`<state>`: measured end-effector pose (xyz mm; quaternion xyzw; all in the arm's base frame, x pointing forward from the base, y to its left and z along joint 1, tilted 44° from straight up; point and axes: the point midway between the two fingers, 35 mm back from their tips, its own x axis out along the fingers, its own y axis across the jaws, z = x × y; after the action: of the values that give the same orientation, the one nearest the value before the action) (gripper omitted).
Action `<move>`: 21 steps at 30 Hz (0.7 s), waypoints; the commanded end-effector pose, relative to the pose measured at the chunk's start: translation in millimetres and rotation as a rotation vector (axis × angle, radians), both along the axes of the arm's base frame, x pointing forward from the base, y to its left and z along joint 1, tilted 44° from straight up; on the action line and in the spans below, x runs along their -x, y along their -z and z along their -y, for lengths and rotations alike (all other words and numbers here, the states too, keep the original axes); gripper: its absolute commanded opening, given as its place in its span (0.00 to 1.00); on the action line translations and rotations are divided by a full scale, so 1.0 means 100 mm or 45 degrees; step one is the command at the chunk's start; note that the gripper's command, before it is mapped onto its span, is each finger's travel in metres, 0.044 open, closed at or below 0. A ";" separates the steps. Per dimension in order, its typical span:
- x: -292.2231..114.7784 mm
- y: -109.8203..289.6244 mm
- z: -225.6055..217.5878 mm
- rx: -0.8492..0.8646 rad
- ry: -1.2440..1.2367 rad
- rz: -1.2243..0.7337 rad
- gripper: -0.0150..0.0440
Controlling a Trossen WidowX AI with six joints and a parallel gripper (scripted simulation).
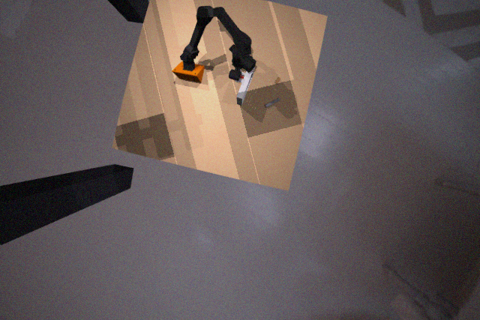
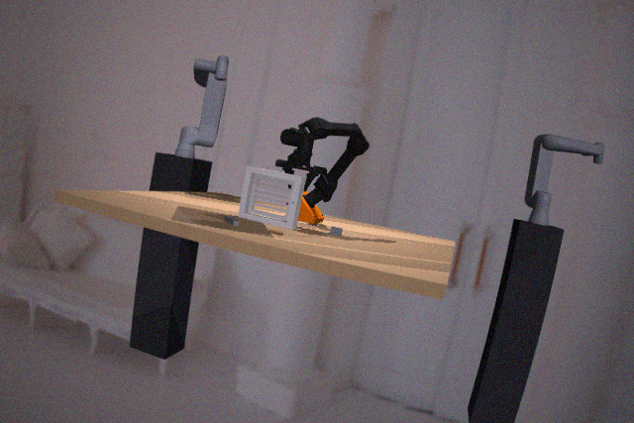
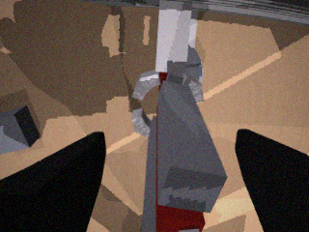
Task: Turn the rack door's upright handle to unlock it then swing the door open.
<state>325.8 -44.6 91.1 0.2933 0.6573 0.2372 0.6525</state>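
Note:
The white rack frame [image 1: 244, 85] [image 2: 294, 205] stands upright on the table [image 1: 217, 146] [image 2: 388, 260], with horizontal slats showing through its opening in the exterior view. In the wrist view the grey handle [image 3: 185, 130] with red sides [image 3: 180, 217] runs up the middle, beside curved pale brackets. A pale bar [image 3: 173, 36] shows beyond it. My gripper [image 3: 170, 141] is open, its black fingers wide apart on either side of the handle, with a visible gap on each side. The door is mostly hidden by the arm; its angle and the handle's exact turn cannot be told.
A thin grey bar [image 1: 271, 102] [image 2: 231, 220] lies beyond the frame. A small brown piece [image 1: 277, 79] lies nearby. A small grey block [image 2: 336, 230] is right of the frame in the exterior view. The orange arm base [image 1: 188, 72] [image 2: 309, 211] is behind the frame there.

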 end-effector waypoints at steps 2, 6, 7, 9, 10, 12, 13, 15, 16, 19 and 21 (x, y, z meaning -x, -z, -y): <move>0.00 0.00 0.00 -0.008 0.245 -0.237 0.73; 0.00 0.00 0.00 -0.014 0.427 -0.413 0.73; 0.00 0.00 0.00 -0.016 0.472 -0.457 0.73; 0.00 0.00 0.00 -0.019 0.563 -0.544 0.73; 0.00 0.00 0.00 -0.020 0.608 -0.588 0.73; 0.00 0.00 0.00 -0.023 0.699 -0.676 0.73; 0.00 0.00 0.00 -0.025 0.744 -0.720 0.73; 0.00 0.00 0.00 -0.028 0.835 -0.807 0.73; 0.00 0.00 0.00 -0.029 0.880 -0.851 0.73; 0.00 0.00 0.00 -0.033 1.016 -0.983 0.73; 0.00 0.00 0.00 -0.036 1.107 -1.071 0.73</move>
<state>325.8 -44.6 91.1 0.5789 0.6882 -0.1210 0.4203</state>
